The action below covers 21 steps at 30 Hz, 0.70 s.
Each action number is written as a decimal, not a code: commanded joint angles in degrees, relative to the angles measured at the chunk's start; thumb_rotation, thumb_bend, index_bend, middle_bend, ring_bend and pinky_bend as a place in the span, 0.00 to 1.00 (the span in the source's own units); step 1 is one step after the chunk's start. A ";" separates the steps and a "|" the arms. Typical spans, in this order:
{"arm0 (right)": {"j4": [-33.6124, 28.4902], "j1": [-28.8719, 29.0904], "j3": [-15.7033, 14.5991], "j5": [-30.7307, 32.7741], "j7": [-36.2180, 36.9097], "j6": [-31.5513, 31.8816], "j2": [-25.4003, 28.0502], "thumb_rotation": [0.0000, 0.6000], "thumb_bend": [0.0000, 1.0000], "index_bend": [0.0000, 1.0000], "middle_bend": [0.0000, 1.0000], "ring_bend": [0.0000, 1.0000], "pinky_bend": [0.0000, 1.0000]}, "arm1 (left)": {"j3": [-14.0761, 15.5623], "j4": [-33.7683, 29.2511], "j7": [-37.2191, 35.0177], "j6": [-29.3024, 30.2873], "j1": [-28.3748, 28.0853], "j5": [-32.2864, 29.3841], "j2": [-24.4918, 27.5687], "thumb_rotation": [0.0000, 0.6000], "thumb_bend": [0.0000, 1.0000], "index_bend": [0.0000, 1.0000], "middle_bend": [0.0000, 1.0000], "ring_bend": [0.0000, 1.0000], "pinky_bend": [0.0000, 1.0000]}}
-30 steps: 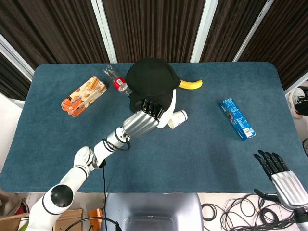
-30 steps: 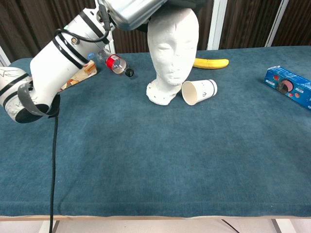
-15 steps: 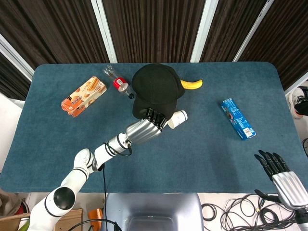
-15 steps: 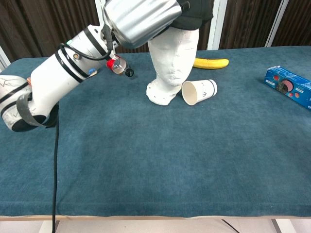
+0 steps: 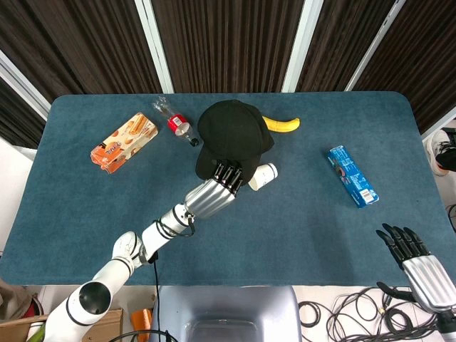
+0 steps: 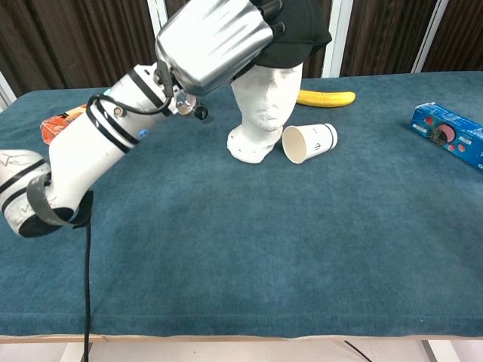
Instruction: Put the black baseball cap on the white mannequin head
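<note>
The black baseball cap point(image 5: 234, 135) sits over the top of the white mannequin head point(image 6: 264, 105), which stands upright on the blue table. In the chest view the cap point(image 6: 302, 30) covers the forehead down to the brow. My left hand point(image 5: 211, 192) reaches in from the near left and is letting go of the cap at its brim; its silver back point(image 6: 215, 41) fills the upper left of the chest view. From above, the cap hides the mannequin head. My right hand point(image 5: 417, 260) is off the table's near right corner, fingers spread, holding nothing.
A paper cup point(image 6: 309, 143) lies on its side against the mannequin's base. A banana point(image 5: 281, 125) lies behind it. A small bottle point(image 5: 174, 121) and an orange snack pack point(image 5: 123, 142) are at the far left, a blue box point(image 5: 352, 176) at the right.
My left hand has carried the cap to the right and lowered it; it moved from the mannequin's left side and now sits down over the forehead. The right hand has stayed still.
</note>
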 commanded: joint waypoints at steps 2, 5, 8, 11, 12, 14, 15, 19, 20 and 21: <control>-0.17 0.17 -0.07 -0.09 -0.45 -0.39 -0.14 1.00 0.08 0.00 0.00 0.00 0.00 | 0.49 -1.93 0.98 0.72 1.39 0.19 -0.08 1.00 0.34 0.20 0.27 0.26 0.40; -0.32 0.17 -0.04 -0.01 -0.64 -0.44 -0.18 1.00 0.08 0.00 0.00 0.00 0.00 | 0.58 -3.13 1.21 1.09 1.87 0.30 0.14 1.00 0.33 0.18 0.23 0.22 0.34; -0.33 0.14 -0.03 0.02 -0.69 -0.40 -0.18 1.00 0.08 0.00 0.00 0.00 0.00 | 0.61 -3.50 1.27 1.23 1.99 0.36 0.24 1.00 0.32 0.17 0.22 0.20 0.32; -0.38 0.16 -0.01 0.24 -1.19 -0.71 -0.37 1.00 0.08 0.00 0.00 0.00 0.00 | 1.95 -6.90 1.75 4.30 4.24 1.69 1.25 1.00 0.31 0.15 0.20 0.18 0.31; -0.41 0.17 0.01 0.29 -1.40 -0.81 -0.44 1.00 0.08 0.00 0.00 0.00 0.00 | 2.51 -8.22 2.13 5.12 5.09 2.19 1.75 1.00 0.31 0.15 0.19 0.17 0.30; -0.50 0.20 0.01 0.36 -1.79 -0.99 -0.57 1.00 0.08 0.00 0.00 0.00 0.00 | 3.47 -10.93 3.25 6.18 6.62 3.01 2.87 1.00 0.31 0.14 0.19 0.16 0.29; -0.56 0.18 -0.01 0.38 -1.96 -1.04 -0.60 1.00 0.08 0.00 0.00 0.00 0.00 | 4.05 -13.08 4.04 7.06 7.91 3.45 3.61 1.00 0.31 0.13 0.18 0.15 0.29; -0.65 0.12 0.01 0.53 -2.48 -1.13 -0.74 1.00 0.08 0.00 0.00 0.00 0.00 | 6.18 -22.44 7.26 10.09 14.06 4.05 7.53 1.00 0.30 0.09 0.14 0.12 0.26; -0.66 0.07 0.01 0.59 -2.56 -1.10 -0.75 1.00 0.08 0.00 0.00 0.00 0.00 | 6.91 -26.26 8.29 11.48 16.66 3.94 9.38 1.00 0.30 0.07 0.13 0.11 0.26; -0.61 0.04 0.01 0.65 -2.60 -1.10 -0.79 1.00 0.08 0.00 0.00 0.00 0.00 | 7.51 -29.48 8.64 12.66 18.72 3.81 10.93 1.00 0.30 0.06 0.12 0.10 0.25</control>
